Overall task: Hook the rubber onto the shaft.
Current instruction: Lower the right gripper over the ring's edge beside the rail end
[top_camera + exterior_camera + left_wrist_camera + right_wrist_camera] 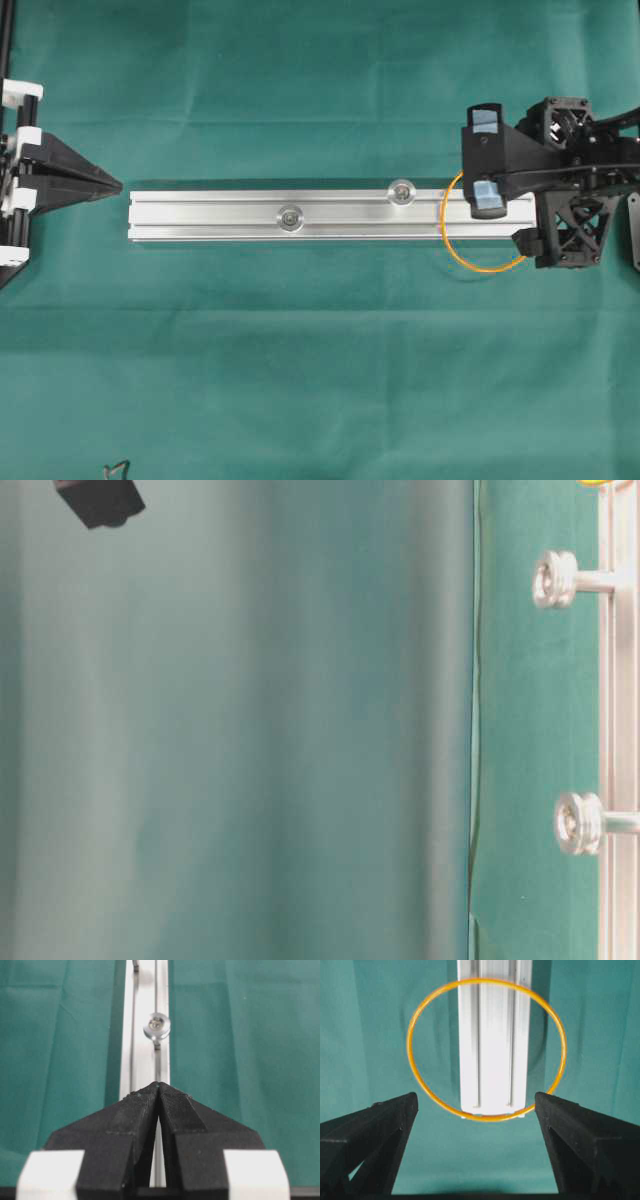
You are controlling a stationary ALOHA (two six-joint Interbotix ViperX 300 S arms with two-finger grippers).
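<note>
- Overhead view: I log a silver rail lying lengthwise on the green cloth; two round-headed pins stand up from it, one near the middle, one further toward my right arm; the orange rubber band lies as a loop round the rail's right end, partly under the right gripper; that gripper hangs over that end with fingers spread wide, gripping nothing that I can see; the left gripper sits just off the rail's other end, fingers pressed to a point, empty.
- Table-level view: mostly blurred cloth; the two pins project sideways from the rail; only a sliver of orange shows at the top edge.
- Left wrist view: left fingertips together, nothing between them; the rail runs ahead with the nearer pin on it.
- Right wrist view: the band rings the rail end; fingers wide apart, one each side, not touching it that I can tell.
- Step, as I judge it: pickup not yet made; next I must pinch one side of the thin band, lift it and carry it to a pin; the risk is it slipping from the grip.
</note>
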